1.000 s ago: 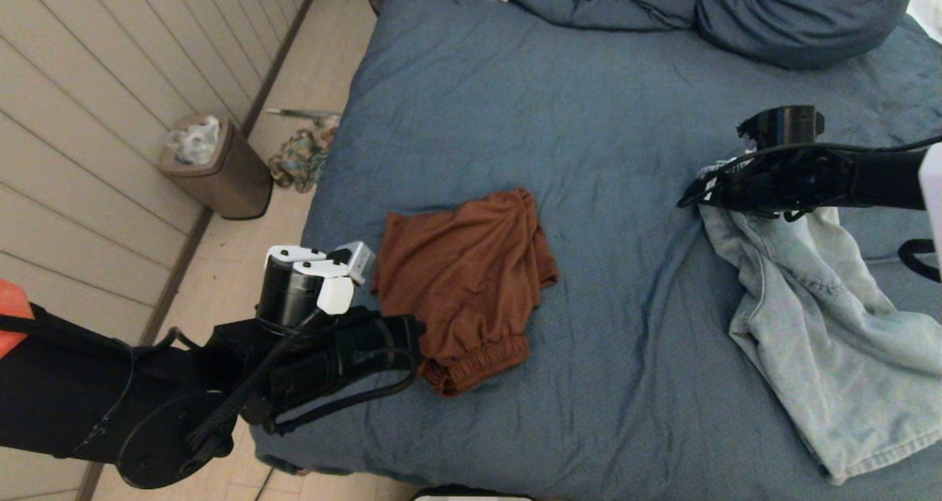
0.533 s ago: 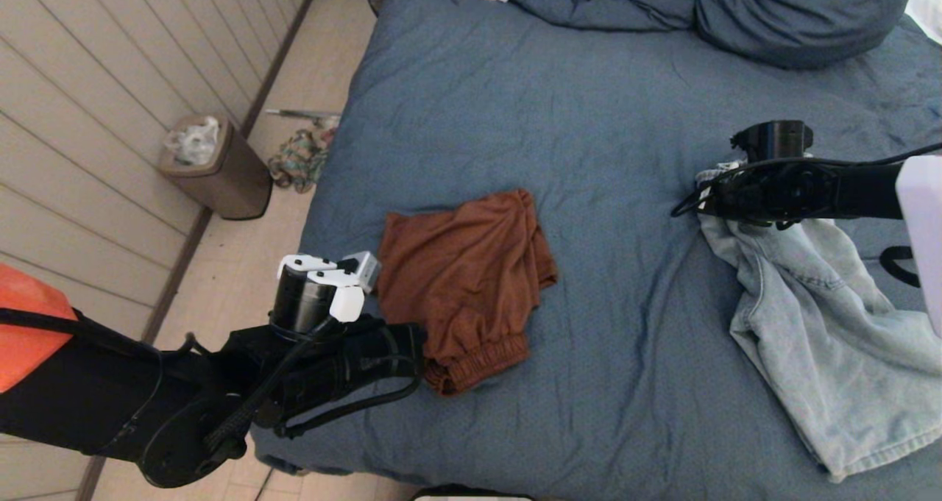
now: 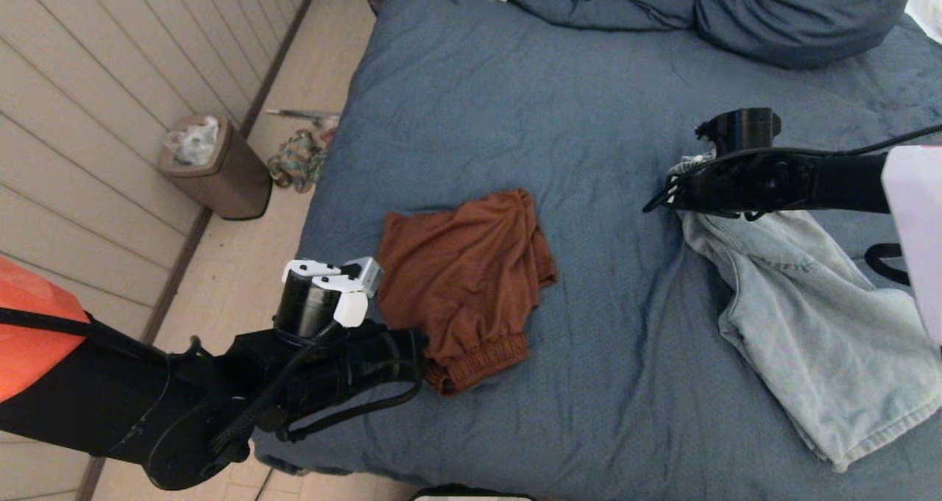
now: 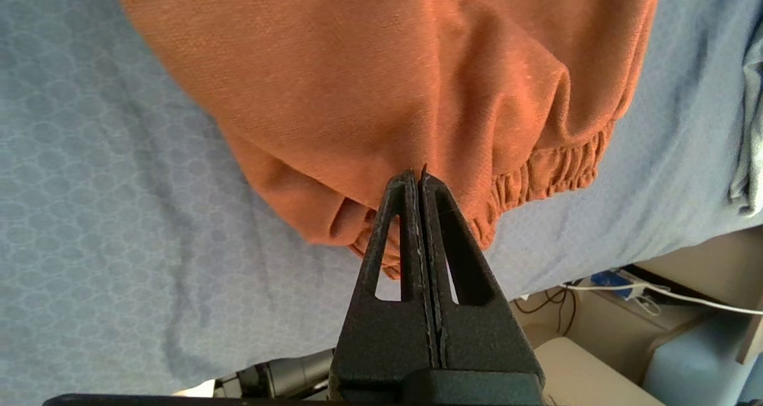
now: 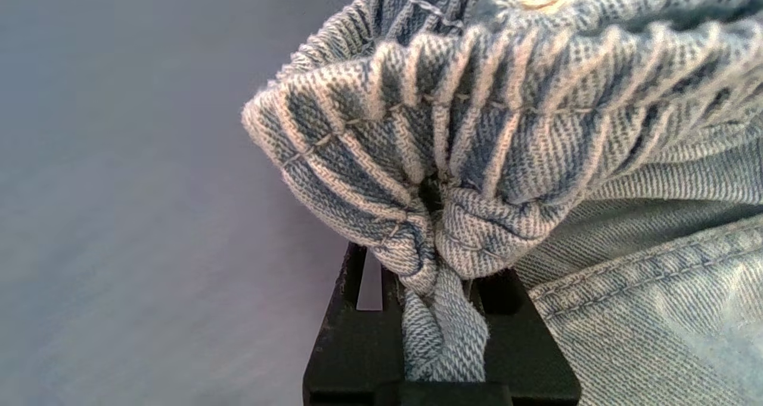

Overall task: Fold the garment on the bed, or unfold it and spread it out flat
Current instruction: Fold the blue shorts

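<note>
- Right gripper (image 5: 438, 287): fingers clamped on the gathered elastic waistband of the pale, faded blue denim garment (image 3: 809, 324); in the head view the gripper sits at right of centre, holding that end of the cloth off the cover.
- Rest of the denim trails from the grip toward the lower right of the frame, creased and partly doubled over itself.
- Left gripper (image 4: 420, 182): fingers pressed together with no cloth seen between them, tips at the edge of the rust-orange, elastic-hemmed fabric garment (image 3: 464, 280).
- In the head view the left arm lies at lower left, over the bed's near corner.
- Rust-orange garment: crumpled heap at frame centre, neither spread nor folded.
- Wide bed with wrinkled slate-blue cover (image 3: 515, 118): fills most of the frame; matching bunched duvet and pillow along the top edge.
- Progress, judged: early. Denim only picked up at one end; flattening or folding remains, and the orange piece appears unworked.
</note>
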